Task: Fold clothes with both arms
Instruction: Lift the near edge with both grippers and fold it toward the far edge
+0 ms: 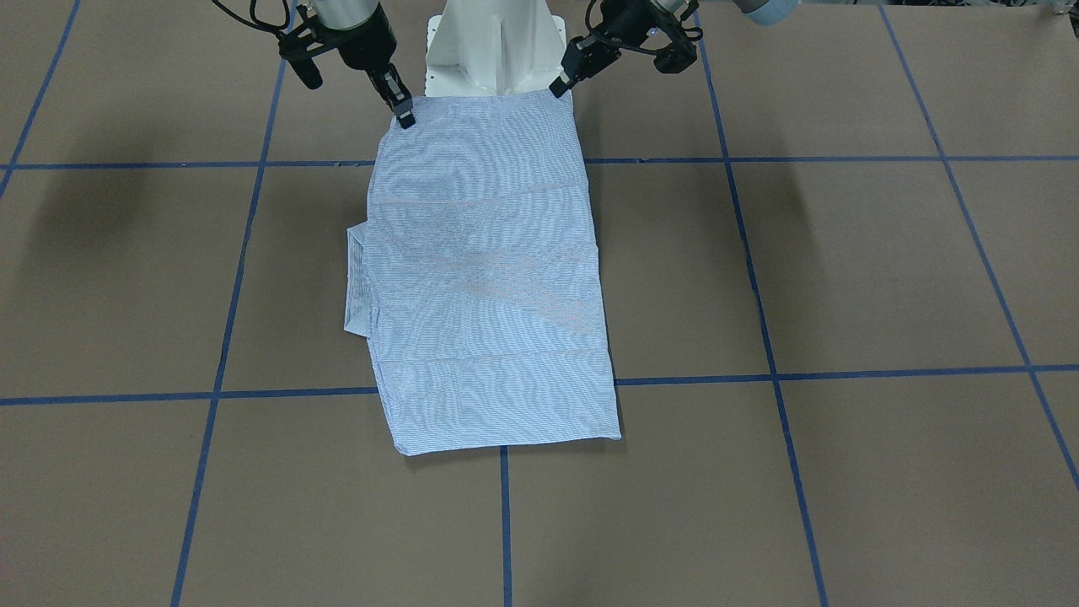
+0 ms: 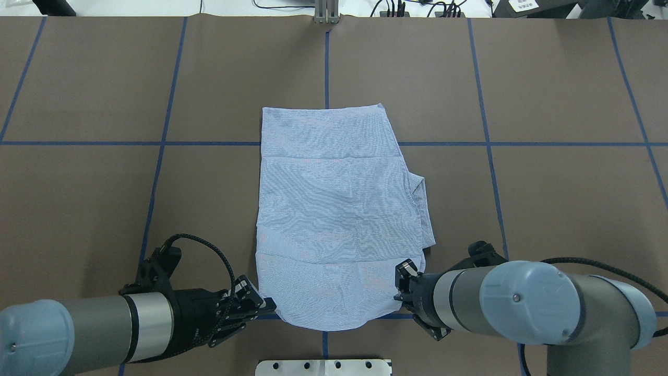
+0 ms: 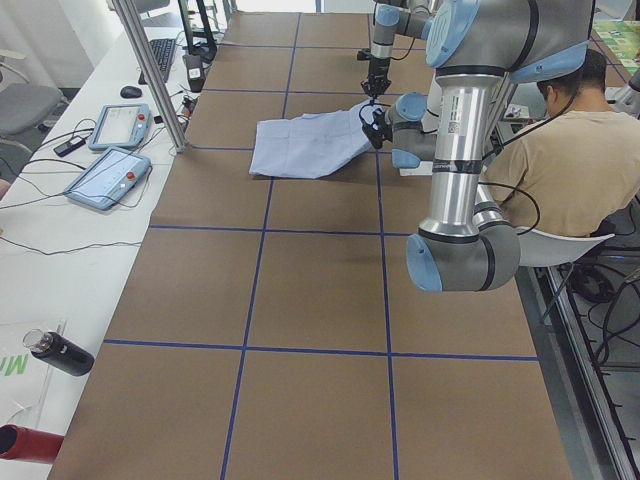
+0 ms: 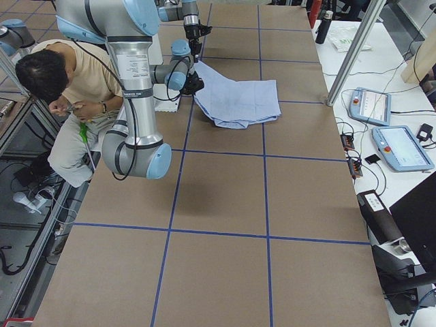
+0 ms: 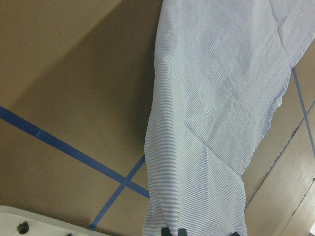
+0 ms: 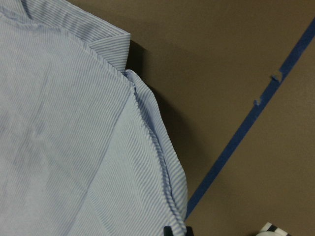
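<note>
The light blue-and-white striped shirt (image 1: 489, 270) lies folded into a long rectangle in the middle of the table (image 2: 78, 94), a sleeve fold sticking out on one side (image 2: 424, 209). My left gripper (image 2: 267, 303) is shut on the shirt's near left corner, also seen in the front-facing view (image 1: 560, 86). My right gripper (image 2: 403, 271) is shut on the near right corner, also seen in the front-facing view (image 1: 405, 115). The near edge is lifted off the table and sags between them. In both wrist views the cloth (image 5: 211, 98) (image 6: 64, 147) runs out from the fingertips over the brown table.
The white pedestal base (image 1: 493, 46) stands just behind the lifted edge. Blue tape lines (image 2: 485, 141) grid the brown table. A seated person (image 3: 560, 150) is beside the robot. Teach pendants (image 3: 105, 175) and a bottle (image 3: 55, 352) lie on the white side bench.
</note>
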